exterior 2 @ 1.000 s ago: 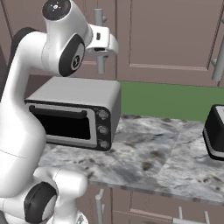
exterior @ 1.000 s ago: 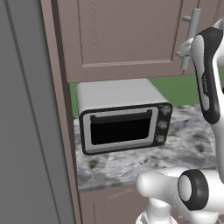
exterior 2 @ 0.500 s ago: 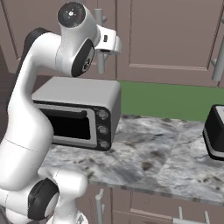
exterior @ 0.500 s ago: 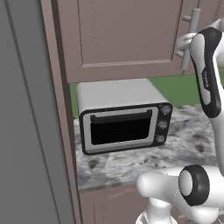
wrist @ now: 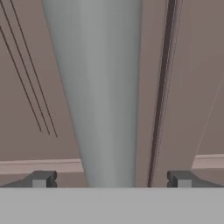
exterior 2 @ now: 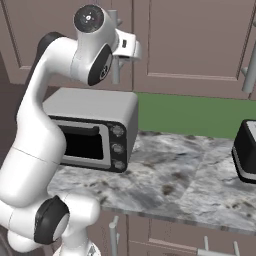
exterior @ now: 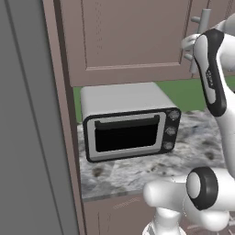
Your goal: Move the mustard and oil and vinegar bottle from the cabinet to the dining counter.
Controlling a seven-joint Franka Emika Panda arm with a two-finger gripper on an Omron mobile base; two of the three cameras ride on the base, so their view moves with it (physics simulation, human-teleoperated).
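The cabinet (exterior: 128, 36) has its brownish-mauve panelled doors closed, so the mustard and the oil and vinegar bottle are hidden. The dining counter is out of view. My gripper (wrist: 111, 179) is open at the grey bar handle (wrist: 98, 87) of the cabinet door, one fingertip (wrist: 41, 179) on each side of it and not touching it. In the right base view the hand (exterior 2: 127, 47) is raised against the same handle (exterior 2: 116, 72), next to the seam between two doors. The left base view has the handle (exterior: 204, 23) at the top right, above the forearm.
A silver toaster oven (exterior: 128, 121) sits on the marbled worktop (exterior 2: 175, 180) directly under the cabinet. A dark toaster (exterior 2: 246, 150) stands at the right. A tall grey panel (exterior: 27, 137) borders the left. A second door handle (exterior 2: 247, 75) is at the far right.
The arm has lifted and pushed the hand forward and closer to the cabinet door handle. The jaws have stayed open.
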